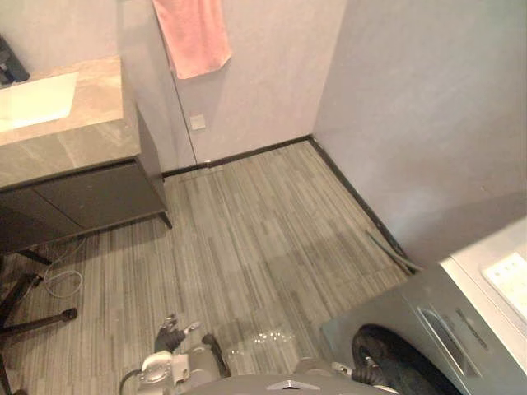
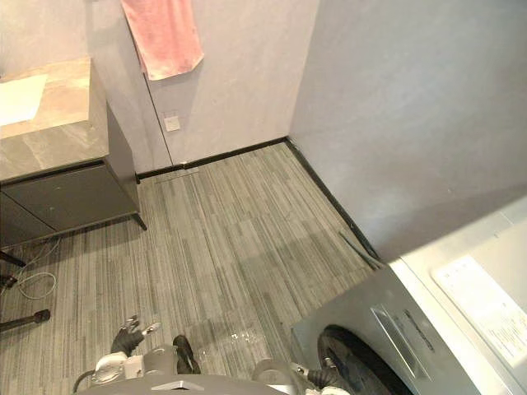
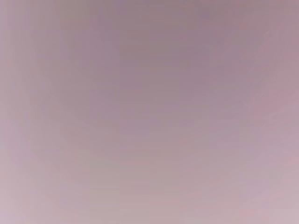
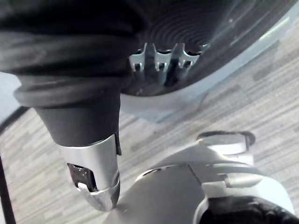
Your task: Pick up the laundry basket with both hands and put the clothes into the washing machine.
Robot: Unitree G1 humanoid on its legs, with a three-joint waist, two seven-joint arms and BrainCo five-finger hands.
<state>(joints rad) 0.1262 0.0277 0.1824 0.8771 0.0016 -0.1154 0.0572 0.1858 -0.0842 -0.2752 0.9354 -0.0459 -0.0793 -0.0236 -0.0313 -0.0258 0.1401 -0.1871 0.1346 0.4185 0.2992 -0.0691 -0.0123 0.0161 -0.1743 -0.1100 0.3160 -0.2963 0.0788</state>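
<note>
The grey front-loading washing machine [image 1: 449, 325] stands at the lower right, its dark round door [image 1: 395, 366] facing the floor space. My right hand [image 1: 363, 375] hangs low right in front of that door, holding nothing. In the right wrist view its fingers [image 4: 159, 60] lie relaxed in a row against the dark door glass [image 4: 210, 28], with the thumb [image 4: 96, 179] apart from them. My left hand [image 1: 170, 336] is low at the bottom left over the grey plank floor [image 1: 263, 230], fingers loosely spread and empty.
A sink cabinet with a stone top [image 1: 74, 140] fills the left side. On the far wall hangs a pink towel [image 1: 193, 33]. A grey wall [image 1: 428, 107] runs along the right, a hose [image 1: 394, 251] lies at its foot, and tripod legs [image 1: 33, 317] stand at the left edge.
</note>
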